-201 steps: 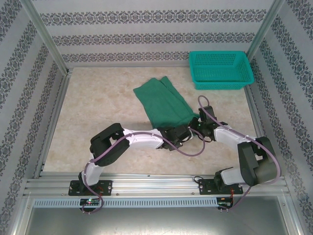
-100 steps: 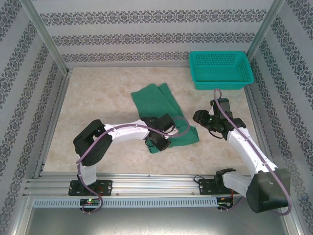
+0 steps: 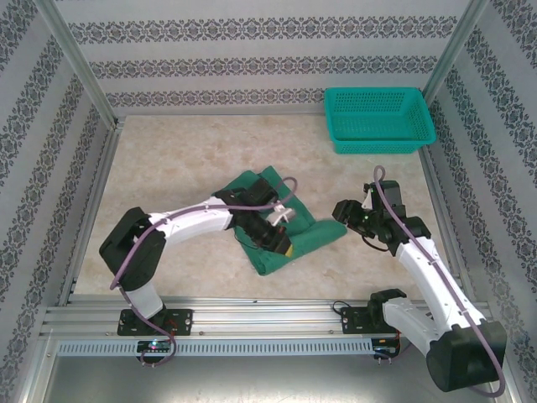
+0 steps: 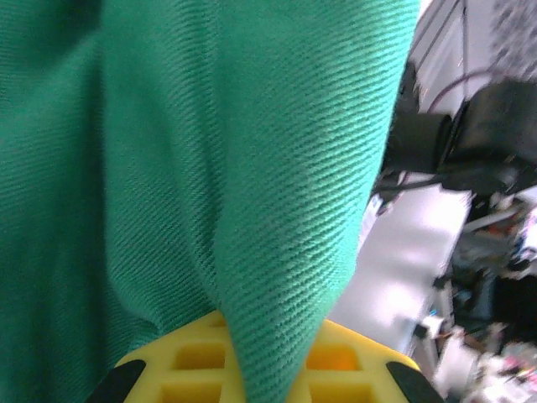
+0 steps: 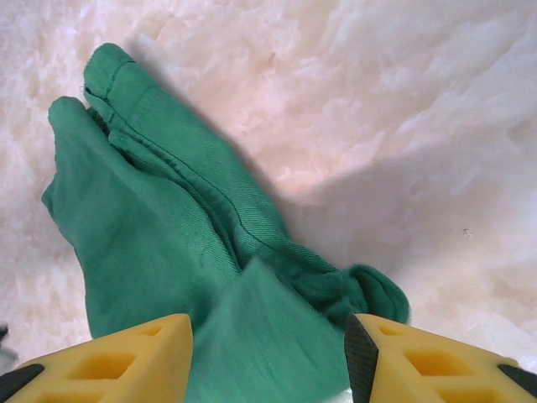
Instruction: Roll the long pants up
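The teal basket (image 3: 379, 119) sits at the upper right of the top view. The pants (image 3: 315, 238) lie outside it, bunched at the middle of the table (image 3: 159, 168). Our left claw (image 3: 275, 233) holds a fold of the heap above the table. Its wrist view shows what the top view hides: green cloth held between both yellow fingers (image 4: 252, 369), a fold pinched there. Our right claw (image 3: 340, 210) hangs just right of the cloth, spread wide and holding nothing, with a crumpled end of the pants beneath it.

We are looking into a lab test booth, silver aluminium frame rails (image 3: 252, 317), patterned wallpaper panels (image 3: 252, 50), beige marbled tabletop (image 3: 168, 168).
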Motion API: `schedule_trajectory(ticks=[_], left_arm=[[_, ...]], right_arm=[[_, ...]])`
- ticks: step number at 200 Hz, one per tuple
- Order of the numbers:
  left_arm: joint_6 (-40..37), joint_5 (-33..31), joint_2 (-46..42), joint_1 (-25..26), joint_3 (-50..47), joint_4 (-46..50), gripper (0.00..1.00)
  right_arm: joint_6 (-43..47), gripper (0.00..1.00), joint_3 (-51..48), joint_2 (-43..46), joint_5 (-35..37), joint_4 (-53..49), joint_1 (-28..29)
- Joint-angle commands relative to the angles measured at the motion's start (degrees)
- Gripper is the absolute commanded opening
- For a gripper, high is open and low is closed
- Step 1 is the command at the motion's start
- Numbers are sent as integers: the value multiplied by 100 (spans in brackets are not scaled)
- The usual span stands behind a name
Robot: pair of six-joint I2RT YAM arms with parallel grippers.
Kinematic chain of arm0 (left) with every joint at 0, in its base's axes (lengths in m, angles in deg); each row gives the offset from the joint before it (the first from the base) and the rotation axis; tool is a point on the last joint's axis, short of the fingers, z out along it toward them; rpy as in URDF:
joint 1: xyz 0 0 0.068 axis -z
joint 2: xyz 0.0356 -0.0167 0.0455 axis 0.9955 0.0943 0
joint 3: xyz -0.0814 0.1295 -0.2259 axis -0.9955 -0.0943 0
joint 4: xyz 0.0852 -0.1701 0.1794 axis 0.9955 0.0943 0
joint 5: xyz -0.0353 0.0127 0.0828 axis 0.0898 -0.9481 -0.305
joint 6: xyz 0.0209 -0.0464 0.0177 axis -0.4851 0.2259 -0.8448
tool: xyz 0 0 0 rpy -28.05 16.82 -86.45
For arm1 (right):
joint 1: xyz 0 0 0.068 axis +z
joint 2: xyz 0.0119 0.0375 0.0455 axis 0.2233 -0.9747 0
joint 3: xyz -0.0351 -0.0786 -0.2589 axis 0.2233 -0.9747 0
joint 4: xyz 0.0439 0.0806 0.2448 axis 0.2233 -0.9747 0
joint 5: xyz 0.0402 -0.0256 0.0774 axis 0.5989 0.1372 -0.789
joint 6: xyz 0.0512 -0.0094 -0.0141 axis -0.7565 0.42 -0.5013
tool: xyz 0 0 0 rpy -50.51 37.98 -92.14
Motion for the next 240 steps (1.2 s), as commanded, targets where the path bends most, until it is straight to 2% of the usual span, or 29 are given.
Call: schedule_trajectory(ticks=[1,26,35,51,83,97,152,168,180,191,202,210,240], left_arm=[[976,580,-196,-442,-303,-635,0],[1211,746,122,-851,-611,-625,0],[1164,791,327,-955,-715,-619,0],[885,668,734,-1094,-731,-444,0],[509,319,1185,-1165,-398,-172,0],[381,90,1261,-1166,-245,-24,0],[-102,-7,1253,-1164,-110,337,0],[-318,-36,1073,-1146,-113,441,5],[-526,-208,848,-1148,-110,578,14],[-696,-466,538,-1141,-137,691,25],[-867,-742,185,-1139,-181,809,29],[-970,-1006,-82,-1127,-195,930,38],[-1204,-1892,-1109,-1083,-234,1207,36]], right_arm=[[-77,53,33,-12,-325,-108,-23],[-240,49,11,-164,-731,162,3],[-308,42,11,-237,-794,271,52],[-357,21,67,-361,-809,401,237],[-408,6,267,-722,-770,544,773],[-418,5,334,-956,-809,644,1030],[-467,6,581,-2365,-846,1359,1700],[-509,5,608,-2954,-819,1665,1700],[-511,0,703,-3452,-837,1823,1696],[-538,0,813,-3892,-813,1875,1691],[-593,0,869,-4286,-849,1979,1683],[-666,0,880,-4506,-900,2068,1675],[-907,0,744,-4992,-1064,2456,1726]])
